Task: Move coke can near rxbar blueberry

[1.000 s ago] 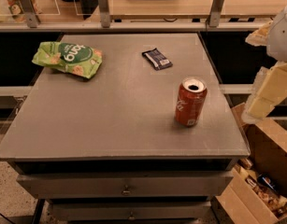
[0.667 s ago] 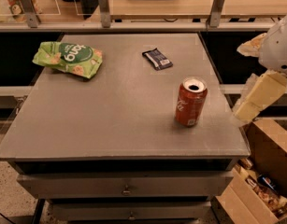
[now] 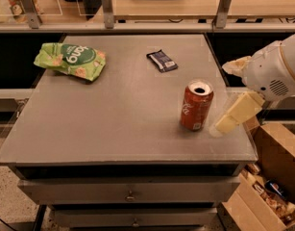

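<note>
The coke can, red with a silver top, stands upright on the grey table near its right front. The rxbar blueberry, a small dark navy bar with a white patch, lies flat farther back, toward the table's rear middle-right. My gripper reaches in from the right, just to the right of the can and apart from it. Its two cream fingers are spread apart and hold nothing.
A crinkled green chip bag lies at the table's back left. Open cardboard boxes sit on the floor to the right of the table. A shelf with posts runs behind the table. Drawers sit under the tabletop.
My arm has swung left and down from the right edge of view, bringing the gripper close to the can's right side. The can, bar and bag have not moved.
</note>
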`<state>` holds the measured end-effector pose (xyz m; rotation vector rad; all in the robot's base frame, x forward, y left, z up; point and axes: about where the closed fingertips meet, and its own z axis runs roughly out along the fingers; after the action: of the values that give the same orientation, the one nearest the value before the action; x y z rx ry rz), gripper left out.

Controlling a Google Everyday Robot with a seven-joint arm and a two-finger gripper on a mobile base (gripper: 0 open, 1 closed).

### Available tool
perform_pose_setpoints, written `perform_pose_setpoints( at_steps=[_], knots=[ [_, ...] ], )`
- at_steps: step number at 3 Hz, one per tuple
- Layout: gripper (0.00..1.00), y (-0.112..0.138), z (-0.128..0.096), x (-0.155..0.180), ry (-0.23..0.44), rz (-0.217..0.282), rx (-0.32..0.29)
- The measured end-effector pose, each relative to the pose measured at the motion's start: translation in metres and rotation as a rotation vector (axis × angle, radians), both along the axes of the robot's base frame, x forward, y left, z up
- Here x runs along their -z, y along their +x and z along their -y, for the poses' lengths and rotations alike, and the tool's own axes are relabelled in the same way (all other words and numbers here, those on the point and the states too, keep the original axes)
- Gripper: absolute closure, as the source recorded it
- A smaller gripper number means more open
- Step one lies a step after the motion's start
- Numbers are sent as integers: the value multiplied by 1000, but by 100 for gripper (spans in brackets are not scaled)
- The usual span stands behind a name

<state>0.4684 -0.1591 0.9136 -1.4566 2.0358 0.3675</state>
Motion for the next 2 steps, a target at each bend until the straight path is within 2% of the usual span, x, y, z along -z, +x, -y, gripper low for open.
perform_pose_setpoints(
  at_steps=[2],
  knots=[
    [0,19,-30,36,162,32,-16]
  ],
)
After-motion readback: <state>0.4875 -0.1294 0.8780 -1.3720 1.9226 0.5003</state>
